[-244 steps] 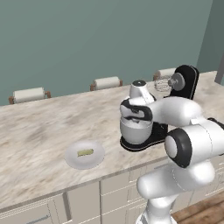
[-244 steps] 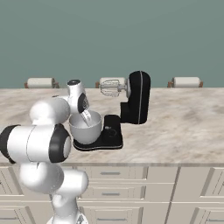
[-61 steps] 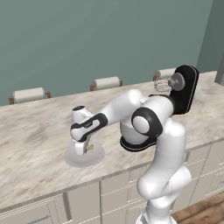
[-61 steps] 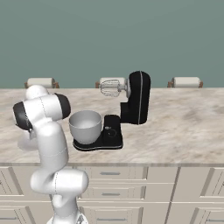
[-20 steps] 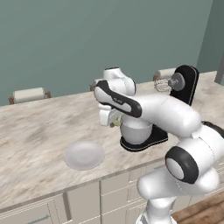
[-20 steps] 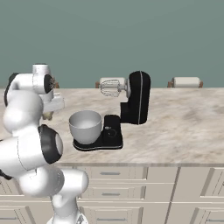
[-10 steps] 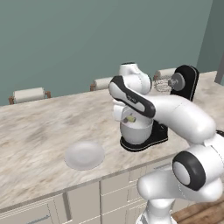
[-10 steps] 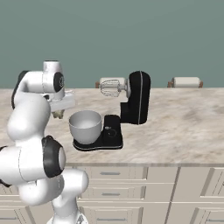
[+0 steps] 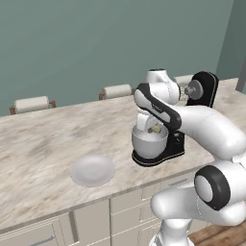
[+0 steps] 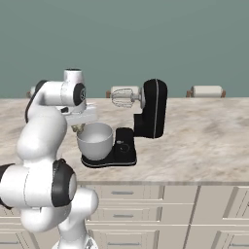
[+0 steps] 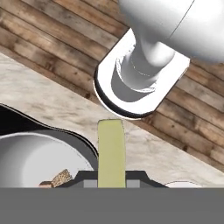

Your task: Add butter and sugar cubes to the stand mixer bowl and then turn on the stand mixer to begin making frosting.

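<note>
The end effector (image 11: pixel 111 181) is clamped on the butter (image 11: pixel 111 154), a flat, oblong, pale yellow-green stick. Just below it, the round silver-grey metal bowl (image 9: pixel 150 141) is seated on the glossy black mixer (image 10: pixel 151 111); a tiny tan sugar cube (image 11: pixel 59 176) lies inside. A round white plate (image 9: pixel 92 169) sits well aside on the marbled surface (image 9: pixel 43 144).

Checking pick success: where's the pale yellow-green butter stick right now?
The pale yellow-green butter stick is clamped in the gripper, held just above the rim of the silver-grey metal mixer bowl on the marble counter.
</note>
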